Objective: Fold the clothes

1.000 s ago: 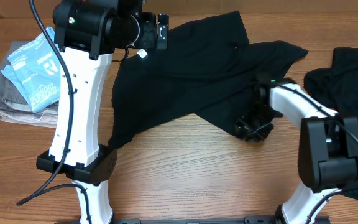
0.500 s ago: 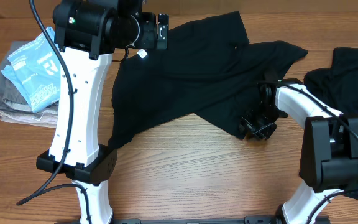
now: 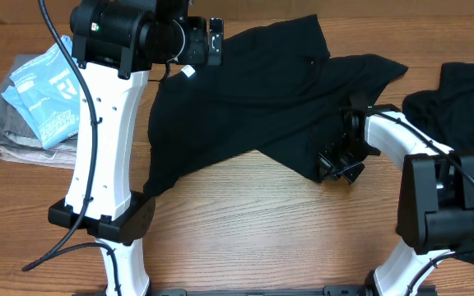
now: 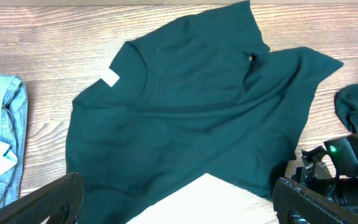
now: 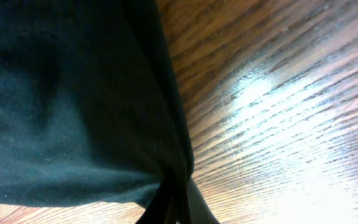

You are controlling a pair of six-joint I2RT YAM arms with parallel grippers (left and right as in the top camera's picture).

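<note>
A black T-shirt [image 3: 245,107] lies spread and crumpled across the table's middle, its white neck label [image 3: 189,71] up by the collar. My right gripper [image 3: 338,164] is low at the shirt's lower right edge and shut on it. In the right wrist view the dark fingers [image 5: 194,208] pinch a bunched fold of the fabric [image 5: 73,106] just above the wood. My left gripper [image 3: 215,41] hangs high over the collar, open and empty. Its wrist view looks down on the whole shirt [image 4: 191,106] between wide-apart fingertips [image 4: 67,186]. A second black T-shirt [image 3: 459,107] lies heaped at the right edge.
At the far left a light-blue printed garment [image 3: 48,90] rests on folded grey and beige clothes [image 3: 6,140]. The left arm's white column [image 3: 105,140] rises beside the shirt's left side. Bare wooden table [image 3: 245,222] lies in front of the shirt.
My right gripper has slid slightly right along the shirt's lower edge and closed on the fabric. The left arm and the shirt's layout are unchanged.
</note>
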